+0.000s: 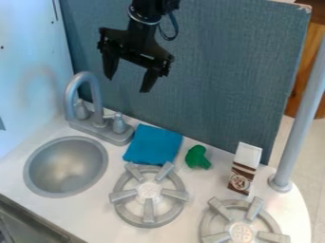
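Toy-kitchen counter (206,182), white, backed by a blue-grey panel (209,71). Gripper (128,84) high over the far side, left of center, fingers spread wide, nothing pinched, well clear of everything on the counter.

Nearest candidate: blue cloth (153,144), lying flat at the far side near the middle, just right of the faucet (97,102). Next to the right: green toy (197,156), small and lumpy, type unclear, beside the cloth but apart from it. Farther right: brown-and-white carton (245,168), upright. Sink (66,163) at left, left burner (148,211) just nearer than the cloth, right burner (219,209) at near right.

Step in hand, by judgement: pre-grasp, before any contact. Can't tell which of the three to pick from pose alone; closest to the cloth.

Next move, as judged: line up over the pick, then come down with fingers apart. For the cloth, go low and pinch a fold or edge; likely to slip out if only skimmed. For the green toy, center well before closing; likely to roll or skid. For the carton, straddle the narrow body squarely; easy to tip. Watch faucet clearance on the left when dropping.
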{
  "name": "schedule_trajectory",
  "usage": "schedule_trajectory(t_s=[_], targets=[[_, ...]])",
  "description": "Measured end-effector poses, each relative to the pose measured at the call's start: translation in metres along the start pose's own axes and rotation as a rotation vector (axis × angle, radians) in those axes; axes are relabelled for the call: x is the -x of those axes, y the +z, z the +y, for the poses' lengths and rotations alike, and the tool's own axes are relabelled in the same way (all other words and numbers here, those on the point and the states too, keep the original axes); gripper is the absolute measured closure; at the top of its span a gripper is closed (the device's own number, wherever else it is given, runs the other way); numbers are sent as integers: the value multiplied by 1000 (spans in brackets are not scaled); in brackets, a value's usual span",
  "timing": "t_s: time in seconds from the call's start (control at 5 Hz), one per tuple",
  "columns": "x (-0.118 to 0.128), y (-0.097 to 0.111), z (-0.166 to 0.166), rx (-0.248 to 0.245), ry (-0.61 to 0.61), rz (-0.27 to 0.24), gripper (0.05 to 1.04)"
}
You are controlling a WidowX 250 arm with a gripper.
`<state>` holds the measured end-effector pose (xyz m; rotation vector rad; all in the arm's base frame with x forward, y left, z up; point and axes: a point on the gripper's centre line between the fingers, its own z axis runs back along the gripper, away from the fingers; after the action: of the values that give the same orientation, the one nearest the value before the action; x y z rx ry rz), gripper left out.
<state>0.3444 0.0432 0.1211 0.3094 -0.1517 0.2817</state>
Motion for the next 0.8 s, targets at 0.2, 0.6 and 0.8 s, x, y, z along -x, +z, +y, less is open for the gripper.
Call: schedule_trajectory(t_s=[0.2,0.6,0.8], targets=[[5,-11,-3,-9,-12,35,83],[3,-26,-45,93,-136,9,83],[3,-36,-81,140,-209,-33,83]])
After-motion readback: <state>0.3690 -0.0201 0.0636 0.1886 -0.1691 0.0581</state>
